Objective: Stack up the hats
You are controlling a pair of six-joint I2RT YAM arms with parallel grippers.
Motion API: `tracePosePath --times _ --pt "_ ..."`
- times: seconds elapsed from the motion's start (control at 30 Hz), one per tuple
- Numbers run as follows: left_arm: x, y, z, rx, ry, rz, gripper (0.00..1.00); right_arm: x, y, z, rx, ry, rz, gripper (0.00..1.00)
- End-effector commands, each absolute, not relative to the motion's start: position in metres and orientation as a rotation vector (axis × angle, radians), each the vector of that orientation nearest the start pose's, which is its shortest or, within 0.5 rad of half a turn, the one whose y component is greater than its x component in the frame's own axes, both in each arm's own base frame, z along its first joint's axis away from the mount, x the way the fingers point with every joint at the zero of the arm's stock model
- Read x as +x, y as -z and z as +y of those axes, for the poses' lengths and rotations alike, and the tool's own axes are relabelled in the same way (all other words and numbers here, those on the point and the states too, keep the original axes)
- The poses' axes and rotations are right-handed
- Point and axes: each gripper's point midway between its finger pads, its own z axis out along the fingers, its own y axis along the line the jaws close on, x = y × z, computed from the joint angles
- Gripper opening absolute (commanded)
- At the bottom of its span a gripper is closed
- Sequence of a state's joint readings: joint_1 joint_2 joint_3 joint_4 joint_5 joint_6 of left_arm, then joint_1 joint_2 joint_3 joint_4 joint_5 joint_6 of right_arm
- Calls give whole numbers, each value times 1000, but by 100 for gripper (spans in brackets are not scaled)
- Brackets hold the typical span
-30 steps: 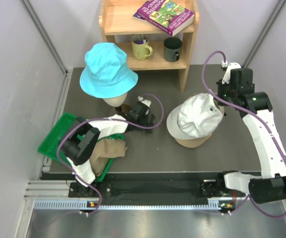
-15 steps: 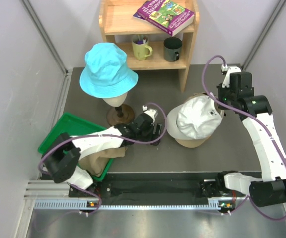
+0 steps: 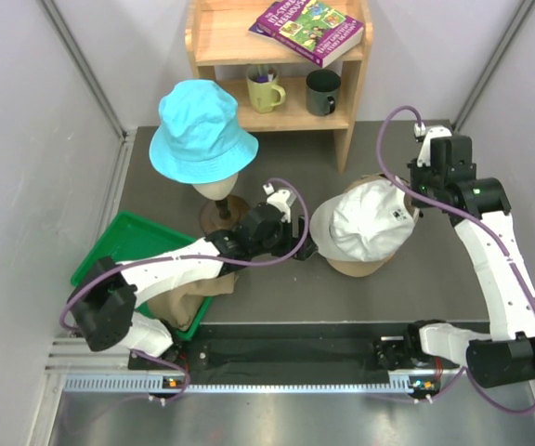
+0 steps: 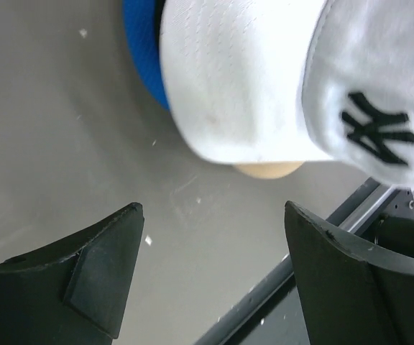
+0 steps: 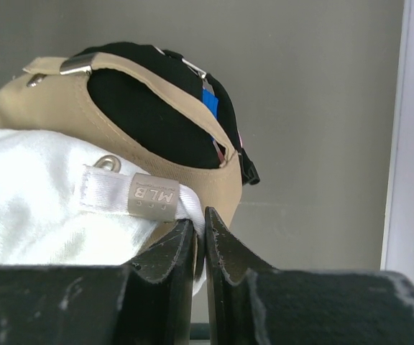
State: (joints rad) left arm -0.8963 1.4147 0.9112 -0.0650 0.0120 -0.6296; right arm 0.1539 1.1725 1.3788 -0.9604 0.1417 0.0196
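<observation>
A robotics lab test cell: plain pale panel walls (image 3: 26, 139) on metal framing close in a dark table mat (image 3: 388, 297), an aluminium rail (image 3: 286, 381) runs along the near edge, and a far wooden shelf (image 3: 351, 121) holds a staged book (image 3: 309, 28) and two mugs (image 3: 265, 93).

Overhead view, close wrist views, white cap (image 3: 365, 221) shared

My right wrist camera shows a small grey tab (image 5: 152, 195) sewn at the back of the white cap (image 5: 34, 215). It reads "MLB" and sits just up and left of my right tool (image 5: 200, 219), whose tips are pinched together on the white cloth. My left wrist camera shows a black stitched "NY" monogram (image 4: 378, 128) on the same cap's crown. From above, the book (image 3: 307, 28) cover carries print too small for me to read.
</observation>
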Motion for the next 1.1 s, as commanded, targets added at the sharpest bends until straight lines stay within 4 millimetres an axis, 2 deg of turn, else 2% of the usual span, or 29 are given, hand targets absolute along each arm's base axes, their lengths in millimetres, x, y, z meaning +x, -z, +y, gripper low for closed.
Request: tracePosePath --times 0.0,0.1,0.2,0.23,0.43,0.63,0.8,0.93,1.0,1.07 --pt "253 -160 -369 323 988 2154 84 287 -281 13 -69 112 2273 10" --pt "252 -164 -376 340 1038 2121 83 282 -279 12 -69 114 2278 10" --pt "259 -167 -374 306 1082 2077 77 279 -276 10 -65 126 2284 10" --pt "259 -162 -373 302 1088 2083 76 279 -275 7 -57 146 2294 10" --pt "255 -169 -389 336 1247 2037 69 286 -274 -14 -85 292 2315 8" --pt "258 -161 -384 309 1220 2044 71 300 -268 -17 -73 322 2331 8" --pt "263 -174 -382 276 1220 2000 68 310 -270 -15 -66 317 2324 8" --pt "264 -176 -384 292 1222 1985 60 313 -274 -15 -67 314 2322 7" --pt "264 -170 -384 305 1213 1998 52 314 -275 -14 -69 314 2321 8" --pt "265 -165 -380 301 1175 2018 51 315 -275 -14 -68 315 2323 8"
